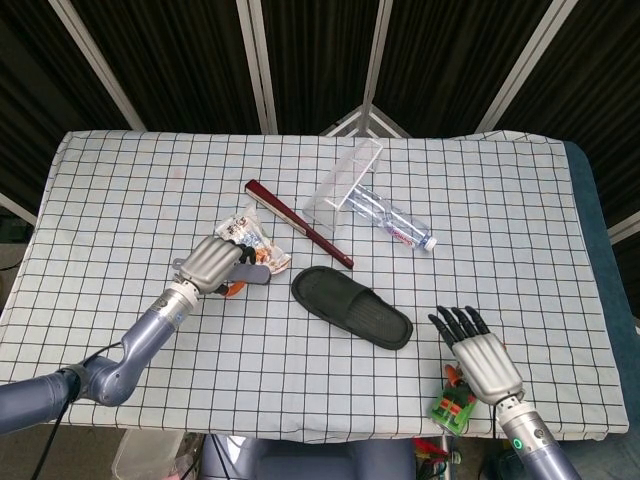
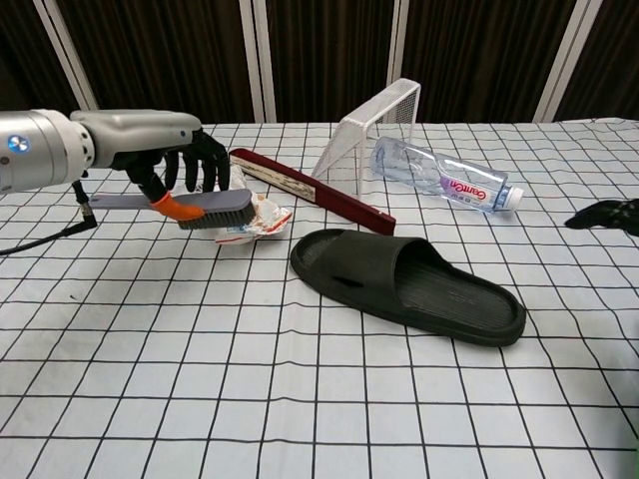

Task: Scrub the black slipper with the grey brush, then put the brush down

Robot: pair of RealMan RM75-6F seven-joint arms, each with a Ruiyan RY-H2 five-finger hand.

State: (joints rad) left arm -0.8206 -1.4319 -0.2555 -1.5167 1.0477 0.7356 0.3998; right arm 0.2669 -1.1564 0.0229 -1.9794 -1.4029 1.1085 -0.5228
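Note:
The black slipper (image 1: 352, 306) (image 2: 409, 283) lies flat near the table's middle, heel end pointing right and toward me. My left hand (image 1: 214, 262) (image 2: 165, 147) grips the grey brush (image 2: 212, 208) (image 1: 248, 280) by its handle, bristles down, held above the cloth just left of the slipper's toe end. My right hand (image 1: 480, 352) hovers with fingers spread, holding nothing, right of the slipper's heel; only its fingertips (image 2: 602, 216) show at the chest view's right edge.
A snack packet (image 1: 254, 248) (image 2: 240, 215) lies just under and behind the brush. A dark red stick (image 1: 298, 222), a wire rack (image 1: 346, 178) and a clear bottle (image 1: 394, 222) lie behind the slipper. A green can (image 1: 452, 404) is mostly hidden beneath my right hand.

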